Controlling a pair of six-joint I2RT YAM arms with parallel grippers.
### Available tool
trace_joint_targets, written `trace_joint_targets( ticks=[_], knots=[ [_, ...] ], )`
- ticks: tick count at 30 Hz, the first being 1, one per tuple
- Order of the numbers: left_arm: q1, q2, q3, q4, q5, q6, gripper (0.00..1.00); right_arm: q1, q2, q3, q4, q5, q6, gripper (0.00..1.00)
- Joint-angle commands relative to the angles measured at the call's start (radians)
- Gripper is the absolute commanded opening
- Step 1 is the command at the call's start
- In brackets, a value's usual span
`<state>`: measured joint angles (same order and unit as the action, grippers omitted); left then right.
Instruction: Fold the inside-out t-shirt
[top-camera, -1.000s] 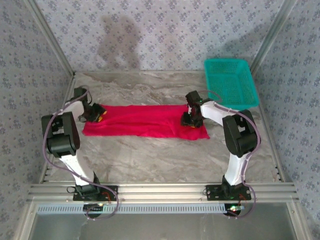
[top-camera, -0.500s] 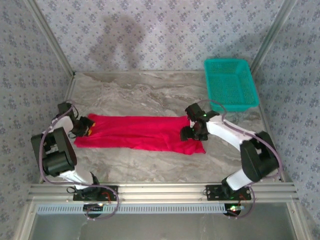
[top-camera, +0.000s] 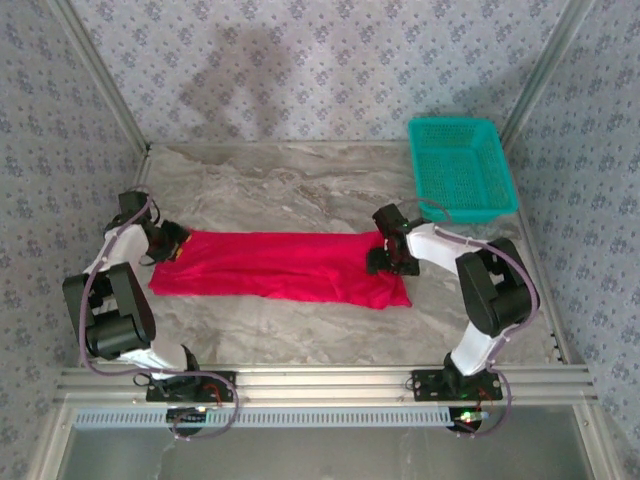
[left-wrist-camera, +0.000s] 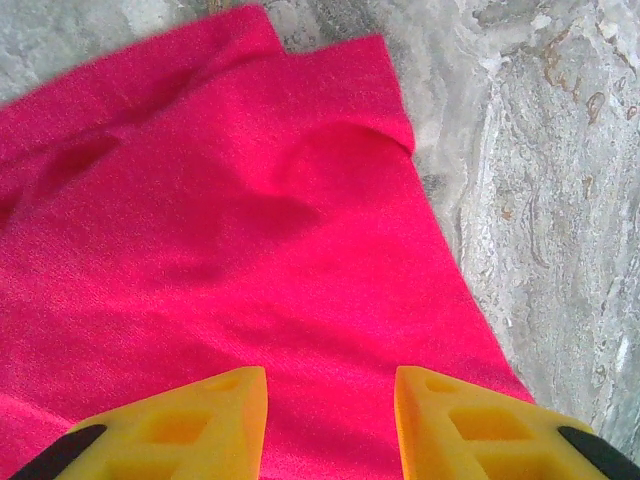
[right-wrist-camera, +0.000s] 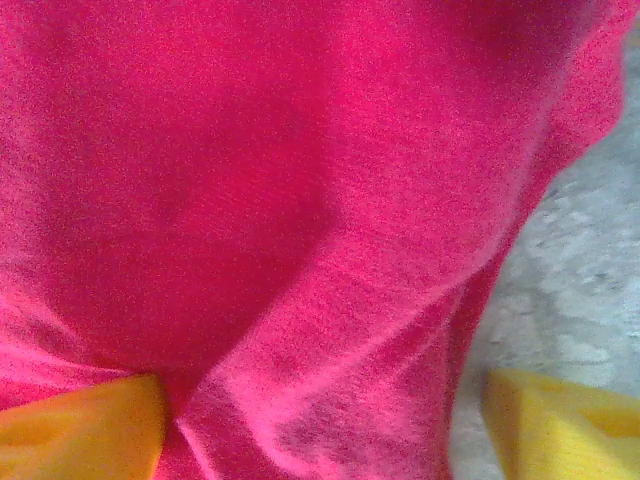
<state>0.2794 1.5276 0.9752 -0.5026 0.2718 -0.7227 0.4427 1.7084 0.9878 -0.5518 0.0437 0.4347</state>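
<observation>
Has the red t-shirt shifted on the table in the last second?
Yes. The t-shirt has slid toward the near edge of the table and slightly left, away from the teal basket.

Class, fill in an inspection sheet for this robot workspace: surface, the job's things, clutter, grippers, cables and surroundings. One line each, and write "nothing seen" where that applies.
Surface: grey marbled table, no spills seen.
Job's things: red t-shirt lying flat as a long band across the table, a few shallow creases.
Clutter: teal mesh basket at the far right corner, nothing seen in it, apart from the shirt.
Grippers: left gripper over the shirt's left end, jaws open; right gripper over its right end, jaws open wide.
Cables: purple cable looped along each arm, off the cloth.
Surroundings: patterned walls, metal rail at the near edge.
</observation>
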Motion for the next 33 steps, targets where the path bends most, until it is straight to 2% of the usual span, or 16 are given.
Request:
trace_joint_targets(
  ticks=[1, 8, 11, 18, 21, 25, 28, 33],
  knots=[
    [0.003, -0.004, 0.009, -0.038, -0.009, 0.025, 0.38, 0.012, 0.095, 0.007, 0.028, -0.012, 0.028, 0.67],
    [-0.035, -0.040, -0.033, -0.008, -0.031, 0.003, 0.38, 0.023, 0.072, -0.057, 0.006, -0.001, 0.049, 0.20],
    [-0.088, -0.049, -0.050, 0.009, -0.037, -0.020, 0.38, 0.001, 0.002, -0.072, -0.058, 0.008, 0.028, 0.07],
    [-0.217, 0.022, 0.059, 0.002, -0.034, -0.021, 0.38, -0.092, -0.214, -0.045, -0.186, 0.063, -0.009, 0.04],
    [-0.219, 0.044, 0.102, -0.022, -0.009, -0.013, 0.37, -0.144, -0.294, -0.012, -0.236, 0.072, -0.036, 0.03],
    [-0.193, 0.011, 0.131, -0.051, 0.003, 0.000, 0.37, -0.161, -0.370, 0.042, -0.268, 0.083, -0.047, 0.03],
    [-0.140, -0.017, 0.138, -0.058, 0.071, -0.004, 0.37, -0.117, -0.385, 0.097, -0.293, 0.060, -0.029, 0.03],
    [-0.045, -0.057, 0.129, -0.059, 0.159, -0.010, 0.37, 0.044, -0.346, 0.250, -0.353, 0.112, 0.037, 0.03]
  ],
)
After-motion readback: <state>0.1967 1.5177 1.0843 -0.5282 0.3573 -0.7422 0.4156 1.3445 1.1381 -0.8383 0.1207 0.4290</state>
